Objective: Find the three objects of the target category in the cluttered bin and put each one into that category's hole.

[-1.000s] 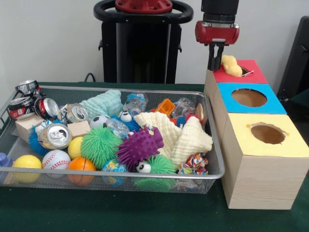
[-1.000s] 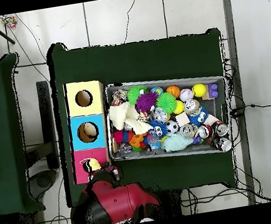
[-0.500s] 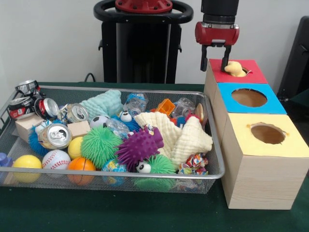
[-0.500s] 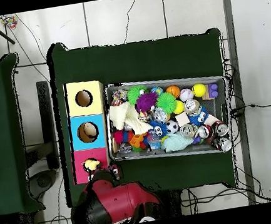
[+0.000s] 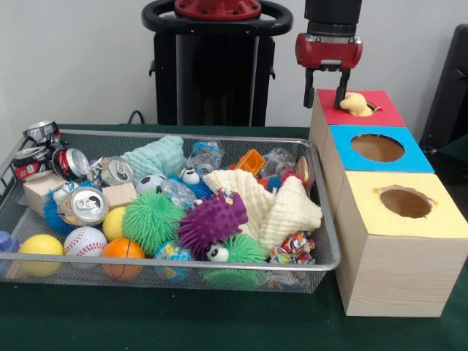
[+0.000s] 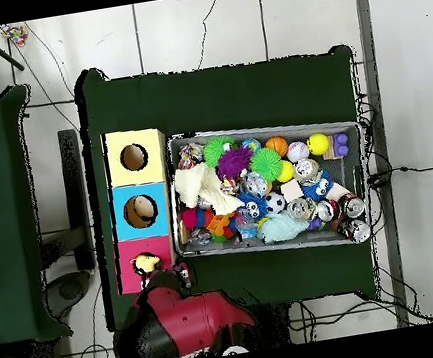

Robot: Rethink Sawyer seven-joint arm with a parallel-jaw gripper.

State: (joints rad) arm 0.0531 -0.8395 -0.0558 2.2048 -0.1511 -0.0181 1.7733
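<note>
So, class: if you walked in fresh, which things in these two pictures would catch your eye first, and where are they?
First, the wire bin on the green table, heaped with spiky balls, cans and cloths, a purple spiky ball near its front. Beside it stand three wooden boxes topped red, blue and yellow, each with a hole. Above the red one hangs the gripper, fingers open, over a yellow soft toy resting at the hole.

Boxes (image 5: 380, 190) just beside bin (image 5: 175, 267)
</note>
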